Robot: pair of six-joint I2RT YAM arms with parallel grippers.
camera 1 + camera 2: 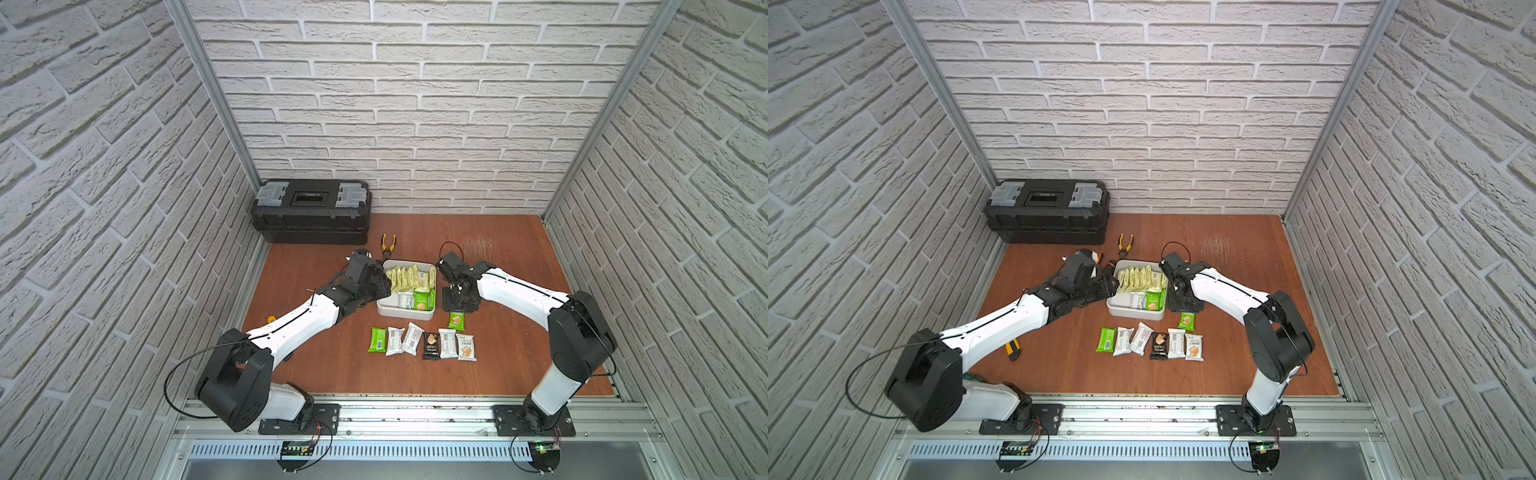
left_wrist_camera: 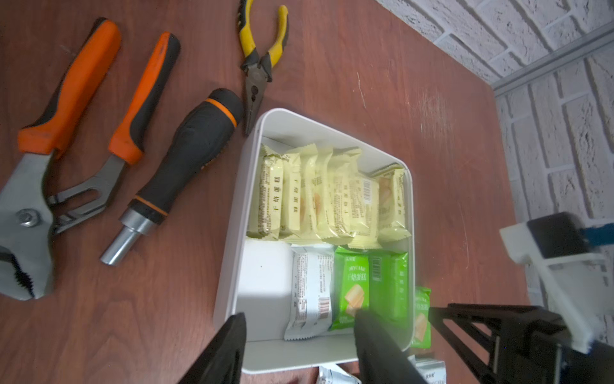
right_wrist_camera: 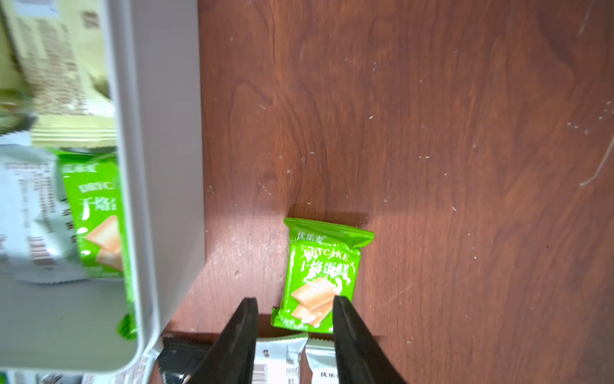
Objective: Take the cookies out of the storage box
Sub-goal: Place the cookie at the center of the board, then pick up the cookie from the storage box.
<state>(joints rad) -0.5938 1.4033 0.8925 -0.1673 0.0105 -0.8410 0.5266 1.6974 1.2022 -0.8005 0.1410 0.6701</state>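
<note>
Viewing both wrist feeds, I see the left gripper [image 2: 300,316] spread apart and empty over the storage box [image 2: 234,266], cookies [image 2: 332,199] inside; the right gripper [image 3: 294,301] spread apart above a green packet [image 3: 319,276] lying on the table [image 3: 465,166] beside that box.

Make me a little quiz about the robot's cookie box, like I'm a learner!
1. What colour is the storage box? A white, B black, C orange.
2. True or false: the black packet lies inside the storage box.
3. How many cookies lie on the table, outside the storage box?
Key: 1 A. 2 False: it lies on the table, in the row. 3 Seven.
</note>
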